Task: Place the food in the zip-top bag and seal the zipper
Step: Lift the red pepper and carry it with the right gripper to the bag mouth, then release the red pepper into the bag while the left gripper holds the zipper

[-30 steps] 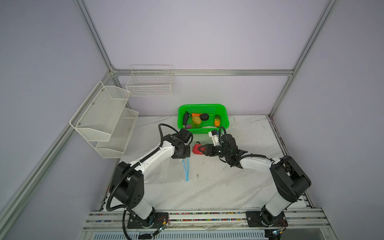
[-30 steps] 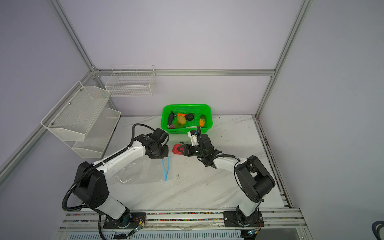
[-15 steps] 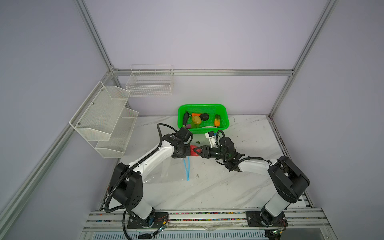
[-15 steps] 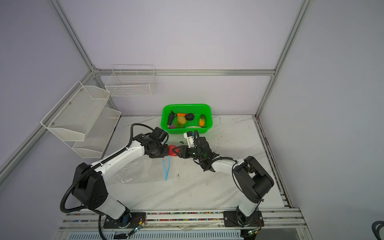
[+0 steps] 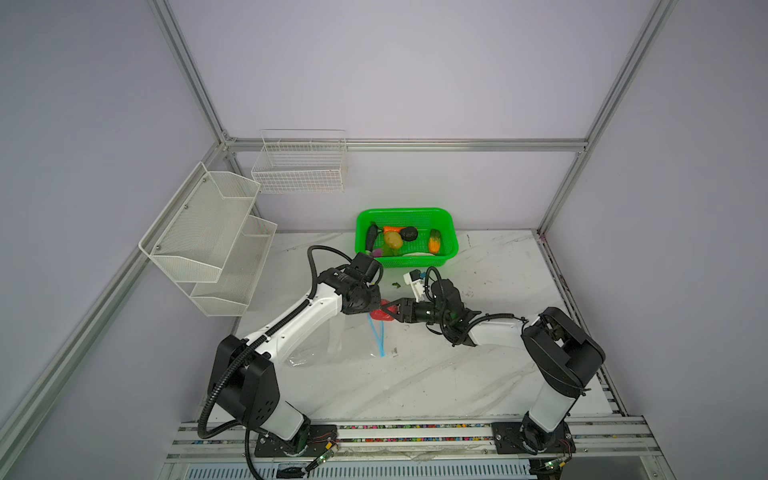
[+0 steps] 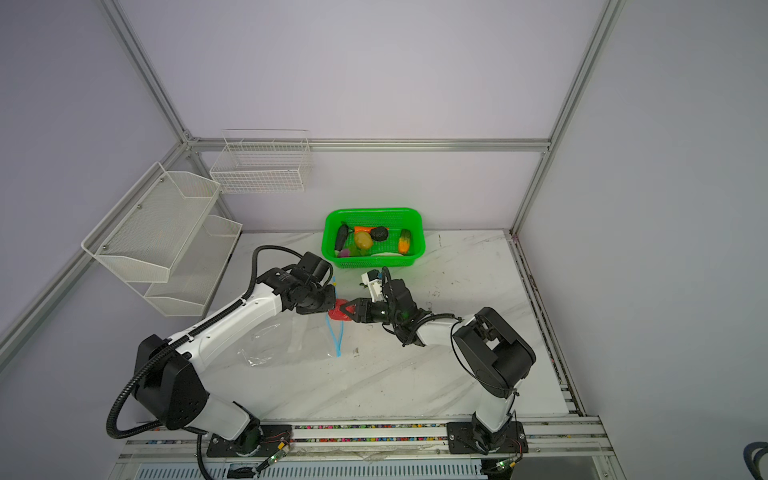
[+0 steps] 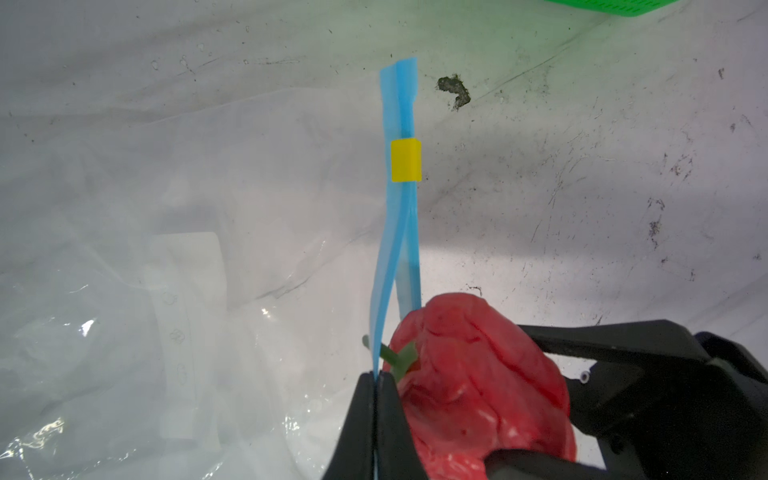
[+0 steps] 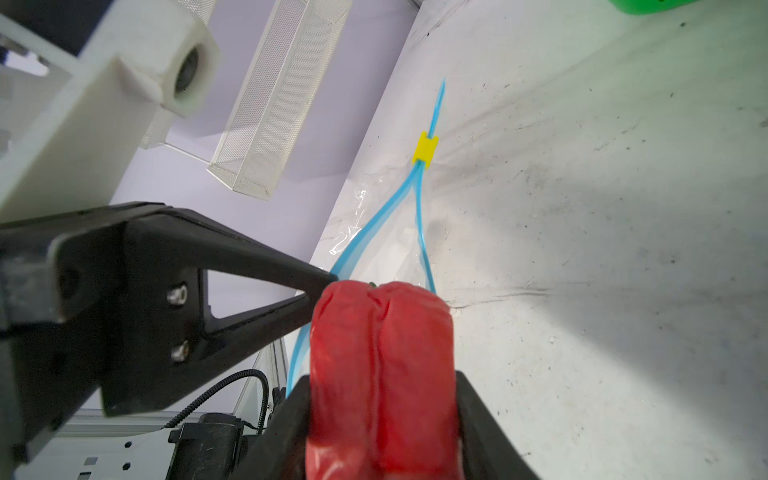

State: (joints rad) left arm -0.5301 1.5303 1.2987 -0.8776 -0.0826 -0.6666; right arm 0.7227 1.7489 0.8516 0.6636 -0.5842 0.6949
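My left gripper pinches the light-blue zipper strip of the clear plastic bag; the red toy pepper clamped in my right gripper may snag it (narrow mouth).

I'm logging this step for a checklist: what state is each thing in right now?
zip-top bag: mouth held open.
zipper: unsealed, strips parted; yellow slider near one end.
left gripper: shut on one zipper strip.
right gripper: shut on the red pepper.
red pepper: gripped, at the bag's mouth between the strips.
green basket: holds the other vegetables.
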